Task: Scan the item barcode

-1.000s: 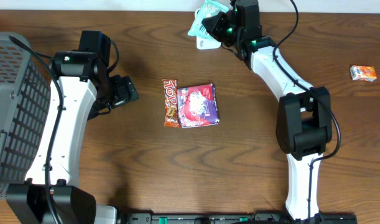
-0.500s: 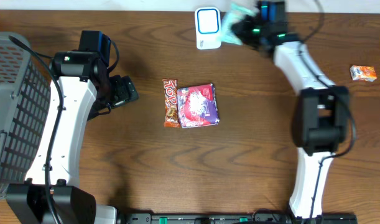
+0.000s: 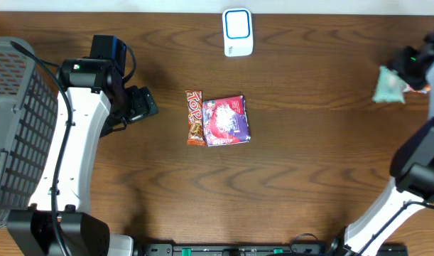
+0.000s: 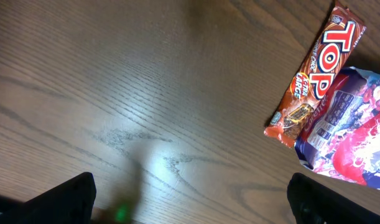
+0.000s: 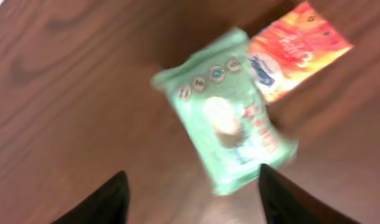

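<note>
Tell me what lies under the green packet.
Part of the orange packet shows from beneath the green packet; its covered end is hidden. Elsewhere, table. Whether they touch is unclear.

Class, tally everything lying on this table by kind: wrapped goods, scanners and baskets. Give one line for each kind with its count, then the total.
Wrapped goods: 4 (chocolate bar, red and purple packet, green packet, orange packet)
scanner: 1
basket: 1
Total: 6
</note>
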You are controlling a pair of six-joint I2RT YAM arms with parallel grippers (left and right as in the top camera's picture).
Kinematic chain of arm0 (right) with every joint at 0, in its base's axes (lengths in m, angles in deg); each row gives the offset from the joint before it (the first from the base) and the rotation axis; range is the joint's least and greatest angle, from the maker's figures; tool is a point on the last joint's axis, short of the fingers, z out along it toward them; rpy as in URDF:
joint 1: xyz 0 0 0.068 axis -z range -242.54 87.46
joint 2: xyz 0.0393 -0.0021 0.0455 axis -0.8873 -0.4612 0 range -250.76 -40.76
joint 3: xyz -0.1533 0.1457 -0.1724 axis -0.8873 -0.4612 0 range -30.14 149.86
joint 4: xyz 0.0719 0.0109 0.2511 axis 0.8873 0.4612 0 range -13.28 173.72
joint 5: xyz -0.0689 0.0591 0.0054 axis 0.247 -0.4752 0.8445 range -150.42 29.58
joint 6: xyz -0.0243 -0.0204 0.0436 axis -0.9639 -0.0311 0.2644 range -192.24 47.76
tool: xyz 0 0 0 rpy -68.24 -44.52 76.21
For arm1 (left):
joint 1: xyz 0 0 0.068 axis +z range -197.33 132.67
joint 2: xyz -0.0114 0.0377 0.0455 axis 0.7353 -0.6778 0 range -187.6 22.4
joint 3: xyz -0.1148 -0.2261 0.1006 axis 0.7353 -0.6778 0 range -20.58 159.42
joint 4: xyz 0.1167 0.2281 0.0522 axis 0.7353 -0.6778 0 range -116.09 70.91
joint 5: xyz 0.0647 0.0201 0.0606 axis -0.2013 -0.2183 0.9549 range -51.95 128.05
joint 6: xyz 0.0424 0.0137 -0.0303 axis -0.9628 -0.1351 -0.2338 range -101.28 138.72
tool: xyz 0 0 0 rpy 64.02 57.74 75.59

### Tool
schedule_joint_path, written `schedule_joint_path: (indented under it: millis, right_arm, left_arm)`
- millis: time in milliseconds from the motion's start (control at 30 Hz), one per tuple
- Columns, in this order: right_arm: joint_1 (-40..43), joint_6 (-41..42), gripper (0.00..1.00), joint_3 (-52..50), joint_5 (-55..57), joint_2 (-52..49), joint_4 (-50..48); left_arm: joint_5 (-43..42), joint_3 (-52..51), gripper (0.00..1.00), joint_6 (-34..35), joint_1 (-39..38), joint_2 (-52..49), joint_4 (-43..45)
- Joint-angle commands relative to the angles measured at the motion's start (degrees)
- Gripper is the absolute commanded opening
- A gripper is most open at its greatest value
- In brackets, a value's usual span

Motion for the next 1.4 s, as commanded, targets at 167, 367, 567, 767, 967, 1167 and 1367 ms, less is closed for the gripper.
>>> schedule_joint_path:
  millis: [167, 367, 567, 767, 967, 1167, 1367]
  right_arm:
    - [0.7, -4.3, 0.74, 0.9, -13.8, 0.9, 1.7]
    - [-4.3, -7.0, 0.76, 0.9, -26.7, 0.9, 6.9]
    - [-12.7, -7.1, 0.80, 0.4, -28.3, 0.9, 16.2]
    - [-23.8, -13.0, 0.81, -4.5, -28.3, 0.9, 17.8]
    - [-32.1, -13.0, 0.80, -9.6, -28.8, 0.9, 17.8]
    - [-38.4, -13.0, 0.77, -12.0, -31.2, 0.9, 15.0]
    - [-42.7, -10.6, 0.72, -16.0, -30.8, 0.9, 7.0]
  left_arm:
    - [0.7, -0.1, 0.98, -0.8, 0.1, -0.3, 0.0]
    - [0.7, -0.1, 0.98, -0.8, 0.1, -0.3, 0.0]
    - [0.7, -0.1, 0.98, -0.8, 0.1, -0.3, 0.0]
    - [0.7, -0.1, 0.98, -0.8, 0.1, -0.3, 0.0]
    - [0.7, -0.1, 0.98, -0.8, 0.1, -0.3, 0.0]
    - [0.7, -0.1, 0.98, -0.8, 0.1, -0.3, 0.0]
    - [0.7, -0.1, 0.98, -0.8, 0.1, -0.3, 0.0]
